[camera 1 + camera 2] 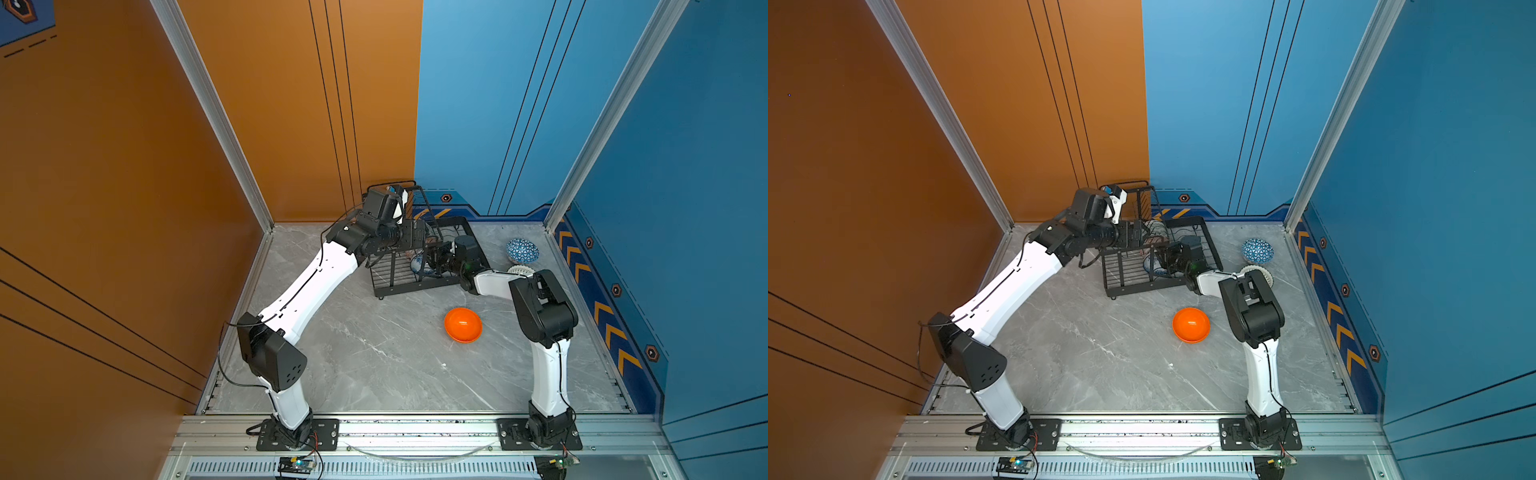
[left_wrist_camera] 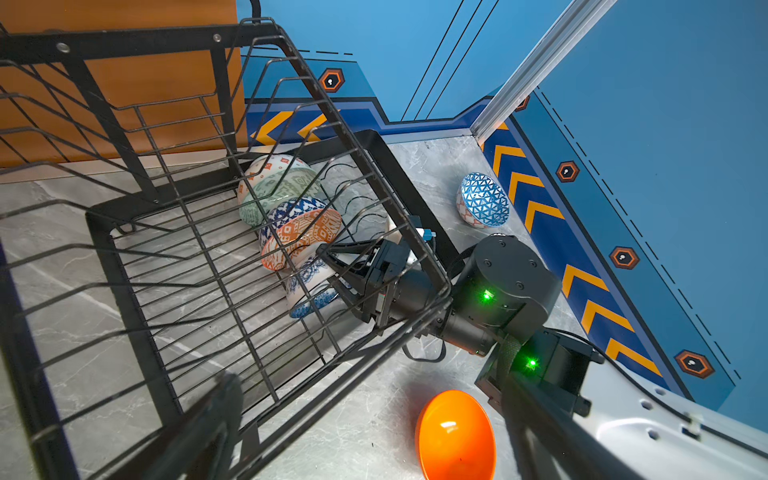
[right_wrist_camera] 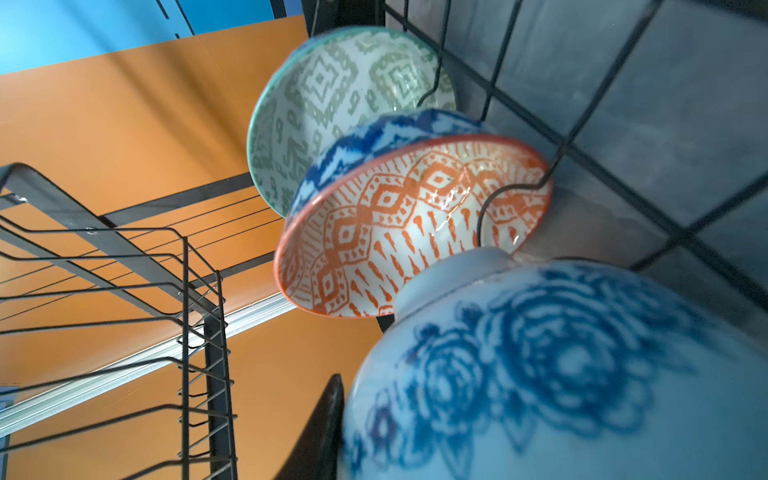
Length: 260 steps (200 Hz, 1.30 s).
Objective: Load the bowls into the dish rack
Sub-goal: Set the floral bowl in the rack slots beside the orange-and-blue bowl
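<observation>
The black wire dish rack [image 1: 399,284] [image 2: 137,257] stands at the back of the table. Several patterned bowls stand on edge in a row inside it, among them a pale green one [image 2: 282,187] and an orange-white diamond one [image 2: 303,235]. My right gripper [image 2: 337,274] reaches into the rack. Its jaws stand slightly apart, open, astride the rim of the blue-white floral bowl [image 3: 561,374], which rests in the rack. My left gripper [image 2: 374,432] hovers wide open and empty over the rack's left end. On the table are the plain orange bowl [image 1: 463,325], the blue-white triangle bowl [image 1: 522,250] and the white-black lattice bowl [image 1: 1257,272].
The rack's raised upper tier [image 2: 124,104] and handle rise beside my left wrist. My right forearm [image 1: 492,282] crosses the rack's right rim and partly hides the lattice bowl. Walls close the table on the left, back and right.
</observation>
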Motion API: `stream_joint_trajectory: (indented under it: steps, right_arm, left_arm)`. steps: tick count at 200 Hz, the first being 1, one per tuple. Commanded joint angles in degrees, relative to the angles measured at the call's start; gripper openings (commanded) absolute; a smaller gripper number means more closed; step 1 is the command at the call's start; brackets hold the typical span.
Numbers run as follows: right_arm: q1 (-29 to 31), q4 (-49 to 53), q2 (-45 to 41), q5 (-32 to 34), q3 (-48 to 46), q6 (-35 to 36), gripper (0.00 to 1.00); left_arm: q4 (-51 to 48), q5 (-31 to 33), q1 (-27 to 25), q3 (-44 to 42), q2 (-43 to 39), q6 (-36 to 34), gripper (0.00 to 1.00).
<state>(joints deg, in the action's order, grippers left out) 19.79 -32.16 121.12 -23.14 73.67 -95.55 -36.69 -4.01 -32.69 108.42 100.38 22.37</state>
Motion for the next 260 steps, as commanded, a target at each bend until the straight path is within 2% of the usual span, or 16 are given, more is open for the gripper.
stream_joint_trajectory:
  steps: [1, 115, 260]
  right_arm:
    - [-0.8, 4.2, -1.9, -1.7, 1.9, 2.9, 0.3]
    - [-3.8, 8.7, -5.7, -4.3, 2.9, 6.1, 0.39]
    - [-7.0, 18.2, -14.2, -7.3, -0.1, 14.6, 0.54]
  left_arm:
    - [-0.3, 2.2, -0.1, -0.5, -1.5, 0.0, 0.98]
    - [0.2, 3.8, -1.5, 1.8, 0.9, 0.5, 0.98]
    - [0.7, 4.7, -2.1, 1.4, 1.0, 0.8, 0.98]
